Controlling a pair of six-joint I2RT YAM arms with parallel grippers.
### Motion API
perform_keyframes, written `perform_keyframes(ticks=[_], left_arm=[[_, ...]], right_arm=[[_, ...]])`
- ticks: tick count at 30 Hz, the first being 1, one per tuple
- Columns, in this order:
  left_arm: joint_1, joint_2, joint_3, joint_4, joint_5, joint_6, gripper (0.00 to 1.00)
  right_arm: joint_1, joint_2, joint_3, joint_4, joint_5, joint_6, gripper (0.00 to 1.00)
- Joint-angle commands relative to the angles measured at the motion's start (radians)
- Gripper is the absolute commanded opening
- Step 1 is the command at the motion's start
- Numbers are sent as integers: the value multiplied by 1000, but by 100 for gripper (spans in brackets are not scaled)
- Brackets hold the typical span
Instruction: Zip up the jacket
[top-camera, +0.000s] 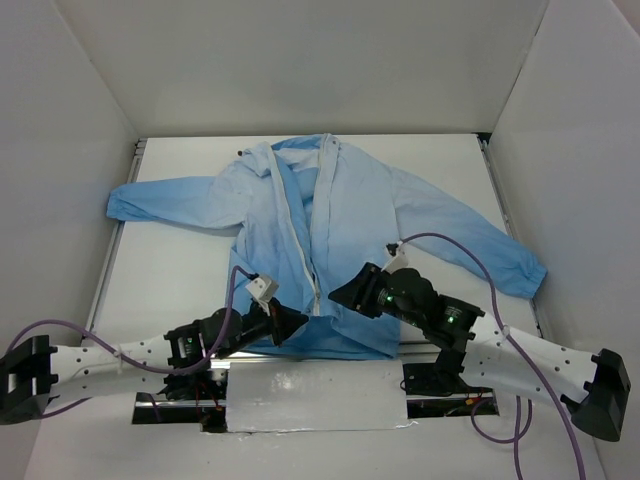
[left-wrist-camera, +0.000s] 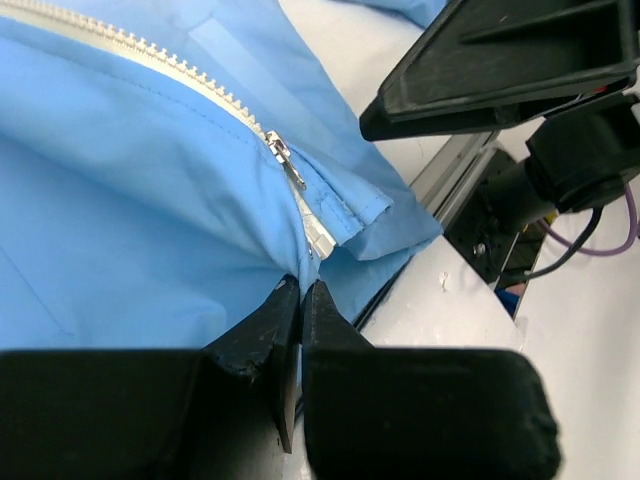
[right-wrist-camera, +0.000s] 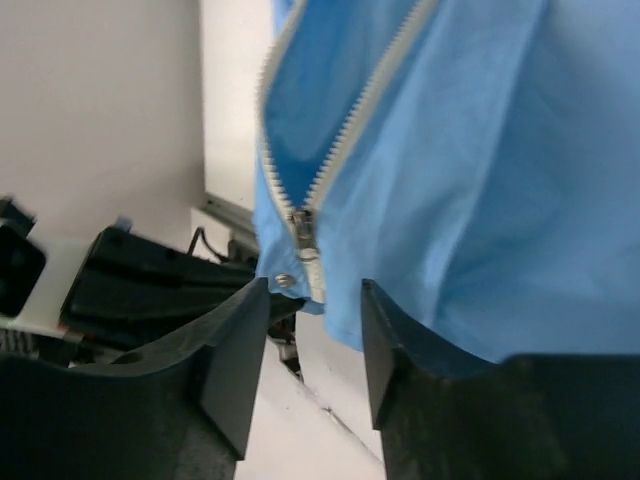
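Jacket (top-camera: 330, 230) on table (top-camera: 180, 280), left claw (left-wrist-camera: 300, 290) clenched on hem (left-wrist-camera: 400, 235), right claw (right-wrist-camera: 312, 300) released at zipper slider (right-wrist-camera: 302, 225), purple cable (top-camera: 440, 236) over sleeve (top-camera: 470, 222)

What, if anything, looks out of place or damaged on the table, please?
Nothing looks damaged or spilled. The jacket lies flat with its sleeves spread. Its front is open above the zipper slider, which sits low near the bottom edge. The left gripper pinches the fabric just below it, and the right gripper is open, just short of the slider.

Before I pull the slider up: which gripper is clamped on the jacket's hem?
The left gripper: shut on the jacket hem just below the zipper slider. The right gripper is open by the slider, holding nothing.
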Motion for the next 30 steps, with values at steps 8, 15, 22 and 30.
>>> perform_keyframes(ticks=[8,15,22,30], left_arm=[[-7,-3,-24,131,106,29,0],[-7,-33,-39,130,79,15,0],[-7,-26,-41,125,34,-11,0],[-7,-10,-33,165,71,3,0]], right_arm=[[-17,-37,-121,472,-322,-628,55],[-26,95,-54,446,-416,-716,56],[-28,156,-102,504,-438,-614,71],[-23,182,-77,465,-375,-668,63]])
